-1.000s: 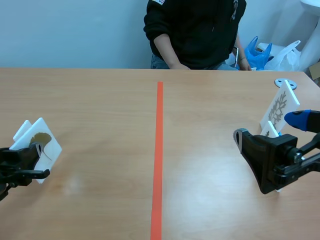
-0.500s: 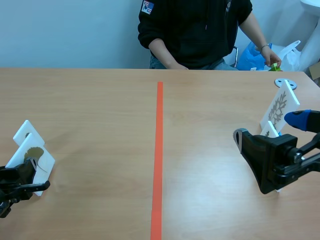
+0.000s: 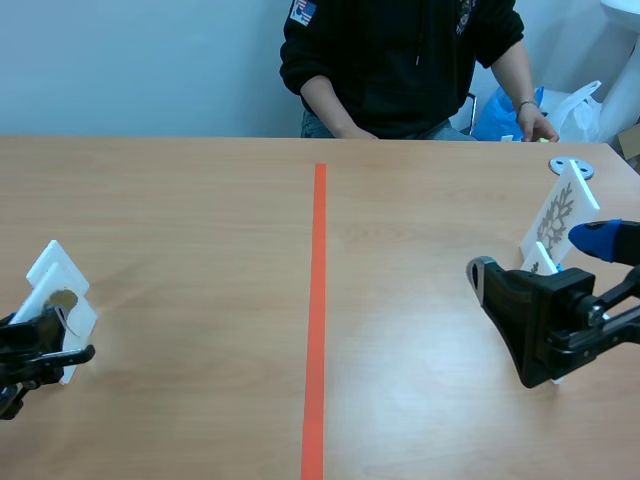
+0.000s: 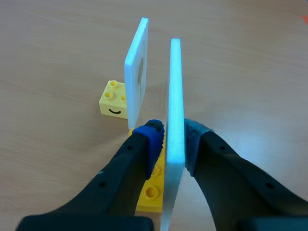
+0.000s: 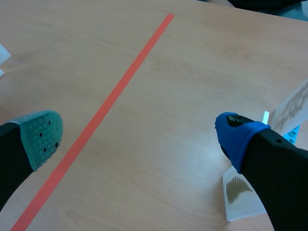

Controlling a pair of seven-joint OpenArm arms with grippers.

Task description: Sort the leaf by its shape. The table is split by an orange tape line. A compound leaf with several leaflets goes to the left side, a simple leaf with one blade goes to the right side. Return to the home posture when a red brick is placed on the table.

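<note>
**Left pincer** (image 4: 174, 139): Located at about eight o'clock on the desk (image 3: 200, 220). It is closed on the leaf card (image 4: 175, 91), whose white edge is pressed between the blue pad (image 4: 153, 137) and the opposite pad. The card is held upright. A long yellow brick (image 4: 151, 187) is seen under its lower edge; whether that brick rests on the desk cannot be told. In the scene view a brownish leaf print on the card is partly hidden by the pincer, so its shape cannot be judged. The card is located well to the nine o'clock side of the orange tape line (image 3: 318, 300).

**Second white card** (image 4: 136, 72): Found upright just ahead of the left pincer, beside the held card and apart from it. A small yellow brick (image 4: 111, 98) is noted at its foot.

**Right pincer** (image 5: 139, 137): Located at about four o'clock on the desk. The fingers are spread wide and nothing is held; only bare desk and tape are seen in the gap.

**Other items:** A tall card (image 3: 560, 212) with a branching leaf print is noted at about three o'clock, tilted. A smaller card (image 5: 239, 192) with a feather-like print is seen just beside the blue-padded finger. A person (image 3: 400, 60) is seated at twelve o'clock, with one hand (image 3: 535, 128) at the desk's far edge.
</note>
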